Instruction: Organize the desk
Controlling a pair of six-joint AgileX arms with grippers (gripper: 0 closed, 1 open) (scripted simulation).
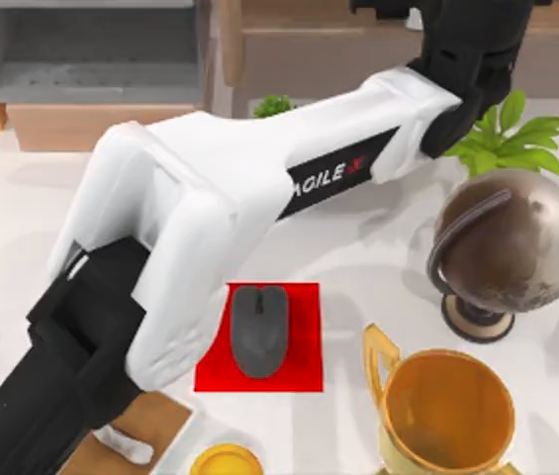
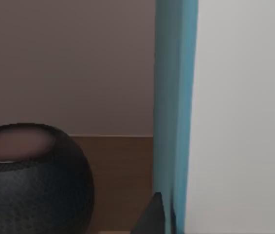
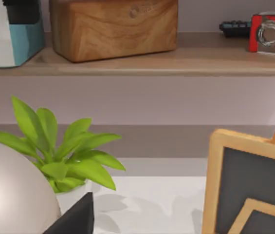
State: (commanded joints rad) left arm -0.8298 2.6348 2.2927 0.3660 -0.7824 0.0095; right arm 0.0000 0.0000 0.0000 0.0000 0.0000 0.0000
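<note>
The left pincer [image 1: 477, 59] reaches over the far shelf at the top right; I cannot tell its state. In the left wrist view a teal-and-white book [image 2: 176, 97] stands upright beside a dark round speaker [image 2: 30, 180]. On the white surface [image 1: 358, 247] a grey mouse [image 1: 259, 332] lies on a red mat [image 1: 304, 341], near a globe [image 1: 512, 242], a gold trophy [image 1: 442, 411] and a green plant [image 1: 507, 134].

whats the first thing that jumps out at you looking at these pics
The big white left arm sweeps diagonally across the desk towards the shelf at the back. Under it a dark mouse lies on a red mat, and a bronze globe and a gold trophy stand at the right.
</note>
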